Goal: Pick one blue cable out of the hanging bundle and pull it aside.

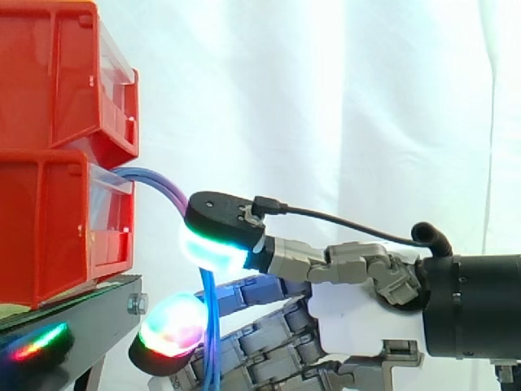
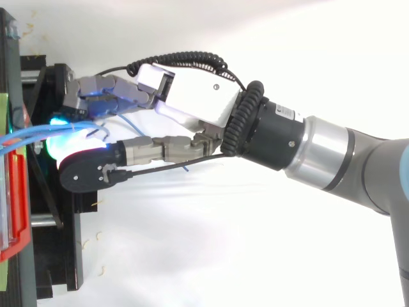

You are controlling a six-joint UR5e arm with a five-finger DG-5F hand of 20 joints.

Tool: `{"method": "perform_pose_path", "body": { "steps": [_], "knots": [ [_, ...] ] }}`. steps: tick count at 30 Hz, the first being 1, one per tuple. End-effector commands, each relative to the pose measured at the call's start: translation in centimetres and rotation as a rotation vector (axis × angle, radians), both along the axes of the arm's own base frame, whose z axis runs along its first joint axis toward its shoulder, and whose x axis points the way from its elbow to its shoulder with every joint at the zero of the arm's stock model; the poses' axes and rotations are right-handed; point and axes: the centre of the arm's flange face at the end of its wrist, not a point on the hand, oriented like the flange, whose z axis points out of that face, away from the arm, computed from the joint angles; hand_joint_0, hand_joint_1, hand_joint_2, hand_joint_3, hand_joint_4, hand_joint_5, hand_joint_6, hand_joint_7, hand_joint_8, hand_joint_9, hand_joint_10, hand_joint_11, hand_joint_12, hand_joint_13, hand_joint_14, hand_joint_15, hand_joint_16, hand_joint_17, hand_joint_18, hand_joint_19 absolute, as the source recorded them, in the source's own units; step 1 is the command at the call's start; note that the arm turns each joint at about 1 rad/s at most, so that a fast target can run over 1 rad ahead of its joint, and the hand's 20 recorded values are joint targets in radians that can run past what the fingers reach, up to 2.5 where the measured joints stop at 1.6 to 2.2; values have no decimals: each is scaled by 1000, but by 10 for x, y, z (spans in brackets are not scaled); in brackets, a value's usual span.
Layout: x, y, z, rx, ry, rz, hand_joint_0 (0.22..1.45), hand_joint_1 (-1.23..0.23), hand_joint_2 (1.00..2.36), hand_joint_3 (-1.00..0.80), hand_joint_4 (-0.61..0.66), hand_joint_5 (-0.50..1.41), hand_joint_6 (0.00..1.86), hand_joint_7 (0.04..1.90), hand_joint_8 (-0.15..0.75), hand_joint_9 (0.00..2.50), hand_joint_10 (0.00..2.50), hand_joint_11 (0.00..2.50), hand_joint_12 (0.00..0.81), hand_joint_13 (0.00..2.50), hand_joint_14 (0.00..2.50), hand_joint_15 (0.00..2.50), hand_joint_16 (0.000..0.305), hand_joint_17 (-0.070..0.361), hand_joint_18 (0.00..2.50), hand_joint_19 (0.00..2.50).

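Hand reaching level, thumb over blue cables, fingers straight below

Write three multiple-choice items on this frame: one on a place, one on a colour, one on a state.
1. The blue cables come out of: A the lower red bin; B the upper red bin; C the black stand.
2. The robot hand has an upper pad that glows: A red; B cyan-green; C yellow.
3. The cables: A lie coiled; B arc out and hang down; C run stretched level.
Key: 1 A, they emerge over its clear front. 2 B, the side view shows that glow. 3 B, they bend past the pad, then drop.
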Motion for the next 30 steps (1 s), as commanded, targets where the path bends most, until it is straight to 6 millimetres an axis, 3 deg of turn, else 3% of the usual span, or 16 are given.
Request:
{"method": "perform_pose_path", "body": {
  "steps": [1,14,23,30],
  "knots": [
    [1,5,5,10,13,7,523,-570,1000,-486,273,-97,502,1229,304,673,5,188,413,467,11,293,58,132,371,414],
    [-4,19,35,16,1,27,523,-576,1000,-499,253,-95,502,1252,302,670,6,200,420,488,11,311,59,133,396,431],
    [-4,18,35,9,3,24,491,-570,1000,-500,287,-122,503,1147,310,636,5,203,436,477,11,317,62,139,396,436],
    [-3,7,17,-2,-31,9,487,-561,1000,-500,294,-133,503,1103,312,636,6,208,439,480,11,315,63,141,398,431]
  ]
}}
